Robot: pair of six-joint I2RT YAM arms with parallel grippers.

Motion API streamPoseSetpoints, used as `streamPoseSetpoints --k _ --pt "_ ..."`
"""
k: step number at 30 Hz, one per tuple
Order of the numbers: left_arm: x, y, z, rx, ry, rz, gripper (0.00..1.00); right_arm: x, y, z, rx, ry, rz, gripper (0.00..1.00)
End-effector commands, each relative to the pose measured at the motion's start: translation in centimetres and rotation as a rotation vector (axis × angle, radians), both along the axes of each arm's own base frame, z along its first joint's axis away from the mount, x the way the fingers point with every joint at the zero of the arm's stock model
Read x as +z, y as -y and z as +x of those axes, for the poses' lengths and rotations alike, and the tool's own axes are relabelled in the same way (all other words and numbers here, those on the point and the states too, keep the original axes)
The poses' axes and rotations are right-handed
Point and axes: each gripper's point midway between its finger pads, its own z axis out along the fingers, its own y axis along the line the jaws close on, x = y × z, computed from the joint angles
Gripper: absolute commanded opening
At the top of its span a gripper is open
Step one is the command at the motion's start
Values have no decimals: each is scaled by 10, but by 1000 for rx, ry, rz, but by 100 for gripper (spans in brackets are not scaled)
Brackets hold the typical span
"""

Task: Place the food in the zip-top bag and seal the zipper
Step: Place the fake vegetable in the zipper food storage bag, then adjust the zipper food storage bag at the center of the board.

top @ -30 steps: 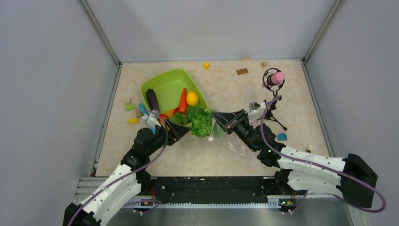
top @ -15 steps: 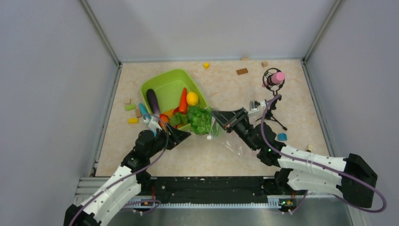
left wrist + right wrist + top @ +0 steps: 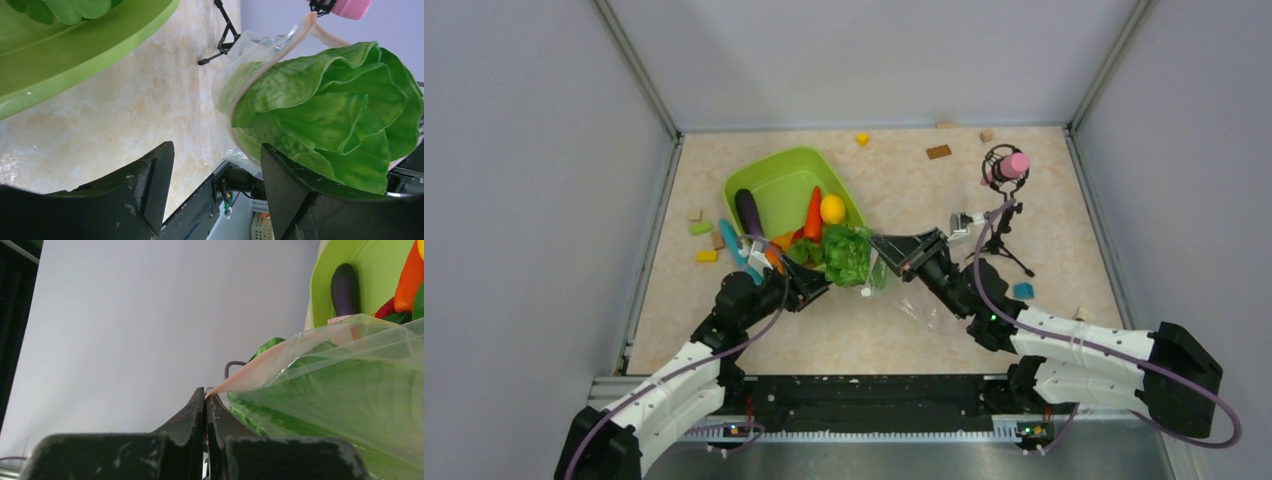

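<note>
The pale green cabbage (image 3: 846,255) sits partly inside the mouth of the clear zip-top bag (image 3: 919,300), just right of the lime-green tray (image 3: 774,175). In the left wrist view the pinkish zipper (image 3: 280,55) curves around the cabbage (image 3: 340,110). My left gripper (image 3: 812,285) is open and empty beside the cabbage, and its jaws also show in the left wrist view (image 3: 215,155). My right gripper (image 3: 886,252) is shut on the zipper edge (image 3: 235,382) and holds the mouth up. The eggplant (image 3: 748,212), carrot (image 3: 813,213) and lemon (image 3: 832,208) lie in the tray.
A black tripod stand with a pink top (image 3: 1006,165) stands at the right. Small blocks lie left of the tray (image 3: 705,240), at the back (image 3: 938,152) and at the right (image 3: 1023,291). Grey walls enclose the table.
The cabbage and the bag mouth have shifted a little left and away. The left arm has moved slightly right, and the right gripper has edged left with the bag.
</note>
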Motion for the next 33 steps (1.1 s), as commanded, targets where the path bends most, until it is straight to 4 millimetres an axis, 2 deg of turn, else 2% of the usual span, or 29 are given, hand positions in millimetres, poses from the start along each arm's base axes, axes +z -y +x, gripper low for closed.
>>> streamPoseSetpoints --k 1,10,16,23,25,27,28,29,33 --pt "24 9 0 -30 70 -81 68 41 -3 -4 30 67 120 0" --pt "16 13 4 -12 38 -64 60 45 -17 -3 72 75 144 0" --pt "18 18 6 -6 11 -98 46 49 -24 -4 88 87 167 0" --pt "21 27 8 -21 -11 -126 41 56 -30 -6 87 122 168 0" --pt "22 29 9 -23 -14 -128 34 55 -32 -8 97 120 163 0" --pt "25 30 10 -24 -9 -130 18 50 -33 -8 100 111 152 0" --pt "25 30 11 -24 -8 -128 5 47 -33 -8 101 105 146 0" --pt "28 31 11 -23 0 -128 0 43 -32 -8 101 99 138 0" --pt "43 27 16 -2 78 -103 0 25 -22 -10 80 72 92 0"
